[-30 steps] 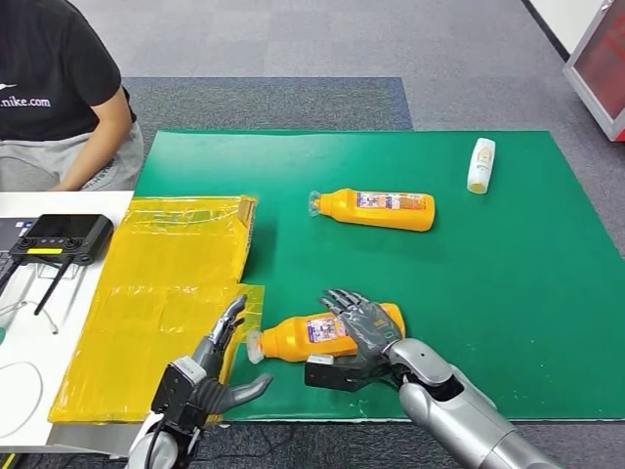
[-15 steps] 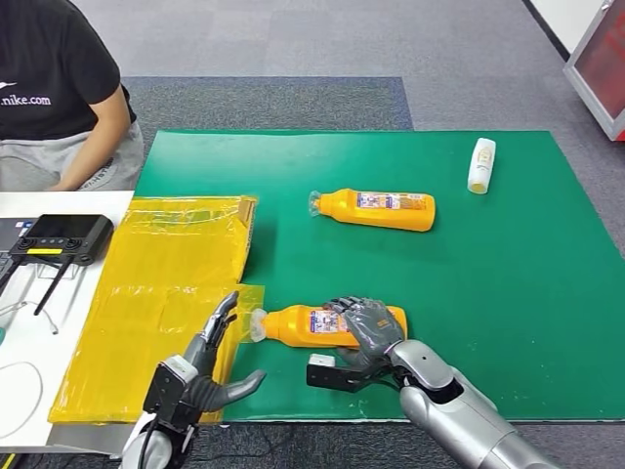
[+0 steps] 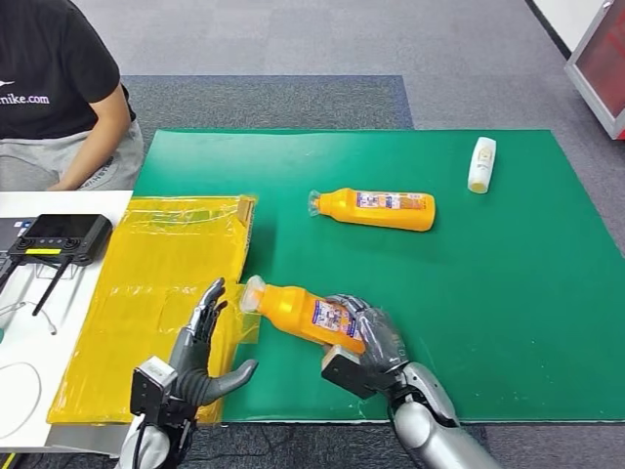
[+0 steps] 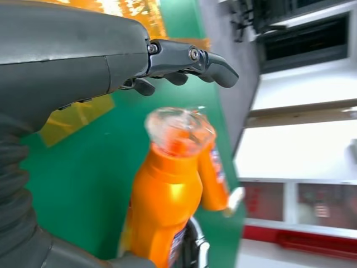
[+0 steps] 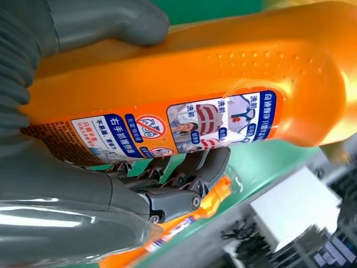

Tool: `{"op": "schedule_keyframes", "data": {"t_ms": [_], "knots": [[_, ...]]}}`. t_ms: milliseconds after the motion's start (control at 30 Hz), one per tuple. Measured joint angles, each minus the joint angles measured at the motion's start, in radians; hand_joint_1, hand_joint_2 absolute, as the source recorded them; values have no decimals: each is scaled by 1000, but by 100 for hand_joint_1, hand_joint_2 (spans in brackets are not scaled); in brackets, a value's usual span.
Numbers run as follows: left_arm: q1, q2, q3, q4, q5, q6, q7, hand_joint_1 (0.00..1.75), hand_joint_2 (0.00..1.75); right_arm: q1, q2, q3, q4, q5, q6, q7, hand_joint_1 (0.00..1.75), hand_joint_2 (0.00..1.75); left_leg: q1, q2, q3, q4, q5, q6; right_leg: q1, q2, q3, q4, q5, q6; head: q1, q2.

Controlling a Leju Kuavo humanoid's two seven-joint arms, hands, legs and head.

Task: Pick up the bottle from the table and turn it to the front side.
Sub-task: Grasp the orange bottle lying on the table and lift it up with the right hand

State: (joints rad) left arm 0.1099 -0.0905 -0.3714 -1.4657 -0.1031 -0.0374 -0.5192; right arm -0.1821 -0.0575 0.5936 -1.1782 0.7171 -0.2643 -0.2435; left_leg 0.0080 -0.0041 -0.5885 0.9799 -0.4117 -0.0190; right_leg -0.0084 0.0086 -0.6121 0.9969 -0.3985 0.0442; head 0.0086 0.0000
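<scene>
Right hand (image 3: 368,344) gripping the near orange bottle (image 3: 306,313) around its base half, thumb on one side and fingers (image 5: 185,184) wrapping the other, as seen in the right wrist view. Holding it lifted off the green mat (image 3: 501,293), near edge, left of centre. Long axis running left-right and tilted, cap end (image 3: 252,293) pointing left and slightly up, toward the yellow bags (image 3: 154,293); base end buried in the palm. Left hand (image 3: 197,363) hovering just left of the cap, fingers open but together, holding nothing, palm facing the bottle. Looking from the left wrist view straight down the clear cap (image 4: 177,129), so cap lying nearest the left hand and well inside its reach.

Bottle looking like a rigid orange plastic cleaner bottle, tapering to a clear cap. Label (image 5: 177,125) showing blue-and-white panels with small pictures and warning marks, printed text along the body; probably the back label, not certain. Judging the turn as a tipping of the cap end upward, with the left hand placed to steady or take the neck.

Second orange bottle (image 3: 376,208) lying flat farther back, cap left. Small white bottle (image 3: 481,164) far right. Person in a black shirt (image 3: 52,88) sitting far left.
</scene>
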Motion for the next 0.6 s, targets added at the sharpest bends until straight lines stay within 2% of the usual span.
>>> {"op": "schedule_keyframes", "data": {"t_ms": [167, 367, 600], "knots": [[4, -7, -2, -40, 23, -10, -62, 0, 175, 75, 61, -89, -61, -94, -24, -65, 175, 175, 0, 0, -2, 0, 0, 0, 0, 0, -2, 0, 0, 0, 0, 0], [16, -9, -21, -84, 58, 2, -126, 0, 175, 117, 105, -149, -109, -181, -19, -121, 175, 175, 0, 0, -3, 0, 0, 0, 0, 0, -3, 0, -1, 0, 0, 0], [23, -32, -19, -90, 233, -31, -66, 0, 175, 158, 135, -160, -154, -194, -25, -155, 175, 175, 0, 0, -4, 0, 0, 0, 0, 0, -4, 0, -1, 0, 0, 0]]}}
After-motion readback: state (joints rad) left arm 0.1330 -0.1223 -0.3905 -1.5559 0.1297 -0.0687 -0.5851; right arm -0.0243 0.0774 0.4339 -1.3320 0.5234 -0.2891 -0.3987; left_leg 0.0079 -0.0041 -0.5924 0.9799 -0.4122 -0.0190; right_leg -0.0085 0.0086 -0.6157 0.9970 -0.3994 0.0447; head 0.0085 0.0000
